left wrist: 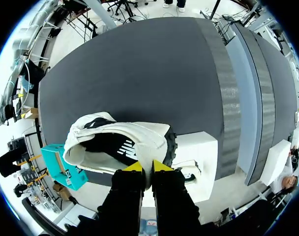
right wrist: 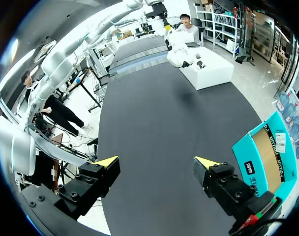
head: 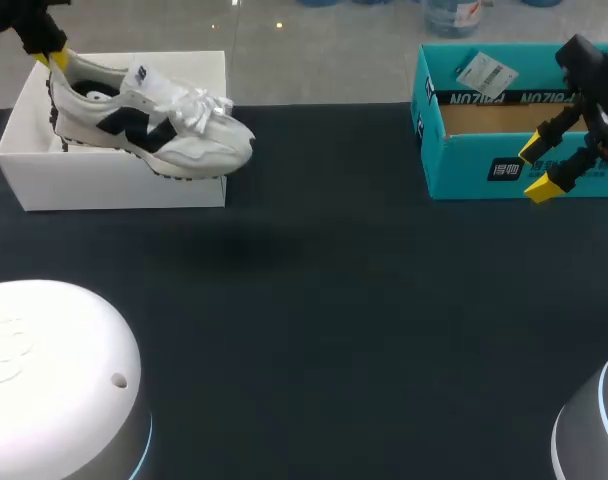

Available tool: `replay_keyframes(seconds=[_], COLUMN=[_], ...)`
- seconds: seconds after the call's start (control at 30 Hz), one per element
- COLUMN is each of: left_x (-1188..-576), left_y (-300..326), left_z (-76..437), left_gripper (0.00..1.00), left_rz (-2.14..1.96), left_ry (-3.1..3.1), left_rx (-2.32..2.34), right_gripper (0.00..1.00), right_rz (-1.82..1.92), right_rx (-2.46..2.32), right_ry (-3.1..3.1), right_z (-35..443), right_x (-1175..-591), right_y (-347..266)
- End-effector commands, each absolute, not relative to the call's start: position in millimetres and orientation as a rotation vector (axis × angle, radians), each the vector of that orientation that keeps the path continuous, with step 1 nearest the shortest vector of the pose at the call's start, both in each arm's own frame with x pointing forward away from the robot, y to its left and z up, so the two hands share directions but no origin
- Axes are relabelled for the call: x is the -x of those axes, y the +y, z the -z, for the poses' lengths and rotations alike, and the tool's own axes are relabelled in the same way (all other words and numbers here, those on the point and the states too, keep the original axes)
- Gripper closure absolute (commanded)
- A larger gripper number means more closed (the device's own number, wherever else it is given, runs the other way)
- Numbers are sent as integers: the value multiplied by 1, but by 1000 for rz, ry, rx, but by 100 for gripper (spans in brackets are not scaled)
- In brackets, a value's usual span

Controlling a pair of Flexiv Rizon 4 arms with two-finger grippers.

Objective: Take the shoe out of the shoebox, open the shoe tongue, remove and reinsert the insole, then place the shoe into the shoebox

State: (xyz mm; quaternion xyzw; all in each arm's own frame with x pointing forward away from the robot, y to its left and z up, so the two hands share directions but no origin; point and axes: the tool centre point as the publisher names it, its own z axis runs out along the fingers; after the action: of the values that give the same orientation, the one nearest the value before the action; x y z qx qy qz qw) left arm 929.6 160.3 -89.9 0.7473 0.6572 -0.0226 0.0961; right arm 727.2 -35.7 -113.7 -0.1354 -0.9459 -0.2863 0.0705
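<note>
My left claw (left wrist: pixel 148 167) pinches the heel of the white sneaker (head: pixel 159 125), lifting it from the far-left white shoebox (head: pixel 114 185), while my right claw (head: pixel 537 167) hangs wide open and empty, so the tongue and insole steps are not yet done.

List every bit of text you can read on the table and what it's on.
Teal box, rim strip: white lettering, upside down, reads "POIZON".
Black label on its front: characters too small.
White tag on it: print too small.
Shoe: dark side logo, no words.
White box: none seen.
</note>
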Motion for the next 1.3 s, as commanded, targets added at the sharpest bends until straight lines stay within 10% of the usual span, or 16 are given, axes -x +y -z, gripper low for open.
replay_keyframes(seconds=[0.03,1.3], left_x=[-881,-684], left_y=[137,-24], left_z=[110,196], left_gripper=[100,100], left_rz=[16,216], left_ry=[1928,1639], left_rx=[-2224,-2558], right_gripper=[0,0], right_rz=[856,856], right_rx=[406,406], right_ry=[-2845,-2845], right_z=[114,114], right_x=[-729,-729], right_y=[-35,-35])
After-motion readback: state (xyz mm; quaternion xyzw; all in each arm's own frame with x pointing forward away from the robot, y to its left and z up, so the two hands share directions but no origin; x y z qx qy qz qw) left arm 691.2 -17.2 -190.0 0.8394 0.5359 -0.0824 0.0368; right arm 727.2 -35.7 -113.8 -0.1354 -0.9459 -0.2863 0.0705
